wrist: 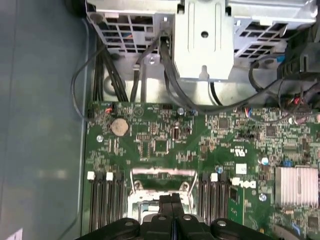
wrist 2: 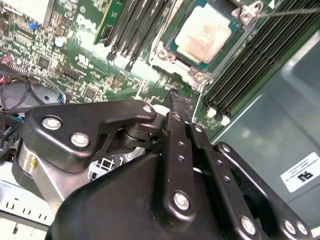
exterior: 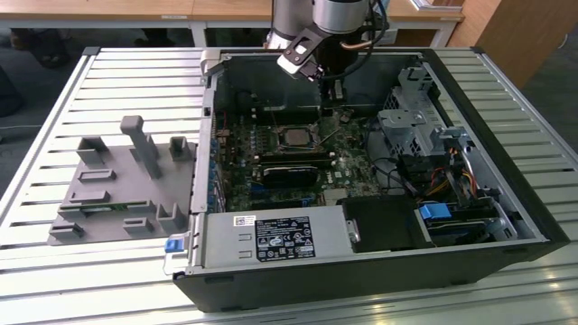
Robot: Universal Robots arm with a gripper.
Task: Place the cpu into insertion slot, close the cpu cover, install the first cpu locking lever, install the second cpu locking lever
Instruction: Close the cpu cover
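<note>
Gripper (wrist 2: 176,96) linkage looms close in both wrist views: fingers pressed together, nothing held, tips just beside the insertion slot (wrist 2: 165,54). cpu (wrist 2: 205,36) sits in it, silver face up. Open PC case (exterior: 361,284) lies on slatted metal table (exterior: 54,284). Grey fixture block (exterior: 118,183) is on the exterior view's left, wooden desks (exterior: 135,8) behind.

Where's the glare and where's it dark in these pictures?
Exterior view: glare washes the slatted table, the case interior lies in shade. Second wrist view: the cpu face shines pale, the hand looks dark. First wrist view: even light, bright heat sink.
</note>
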